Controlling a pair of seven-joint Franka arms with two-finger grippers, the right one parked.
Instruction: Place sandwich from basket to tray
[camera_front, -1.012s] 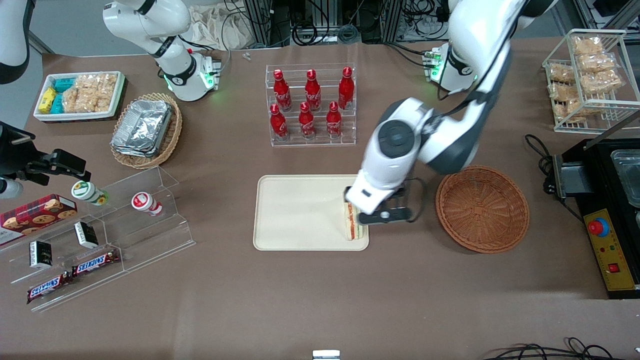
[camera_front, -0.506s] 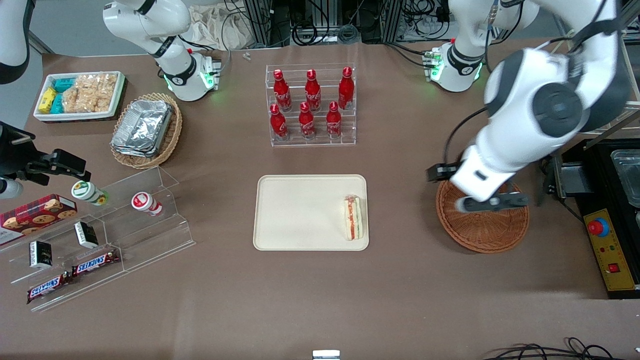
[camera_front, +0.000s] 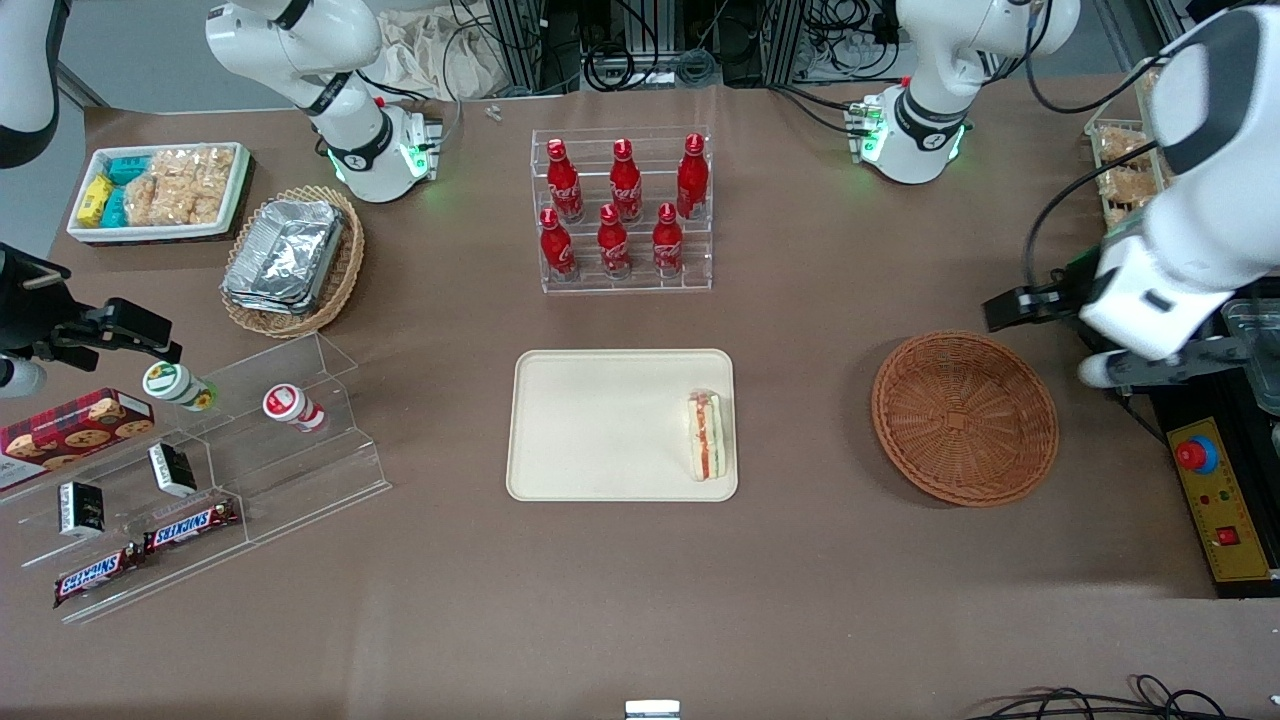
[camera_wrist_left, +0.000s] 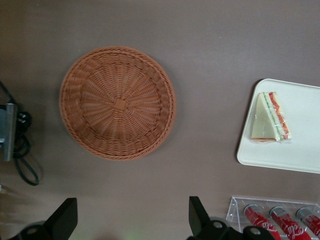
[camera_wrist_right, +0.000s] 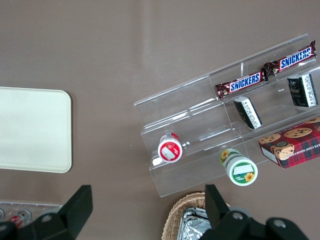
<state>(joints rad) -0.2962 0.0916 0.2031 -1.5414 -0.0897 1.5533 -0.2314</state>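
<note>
The sandwich (camera_front: 706, 437) lies on the cream tray (camera_front: 600, 425), at the tray's edge nearest the reddish-brown basket (camera_front: 965, 418). The basket is empty. My left gripper (camera_front: 1170, 362) is open and empty, held high above the table's working-arm end, beside the basket and over the black box. In the left wrist view the open gripper (camera_wrist_left: 131, 210) holds nothing, and the view looks down on the basket (camera_wrist_left: 117, 102), the tray (camera_wrist_left: 295, 150) and the sandwich (camera_wrist_left: 270, 117). The tray's corner also shows in the right wrist view (camera_wrist_right: 30, 130).
A clear rack of red bottles (camera_front: 622, 210) stands farther from the camera than the tray. A black box with a red button (camera_front: 1220, 480) sits at the working arm's end. A clear snack shelf (camera_front: 200, 470), a tan basket of foil containers (camera_front: 290, 260) and a white bin (camera_front: 160, 190) lie toward the parked arm's end.
My gripper let go of the sandwich on the tray, then swept over the basket toward the working arm's end and rose. The sandwich stays where it was set.
</note>
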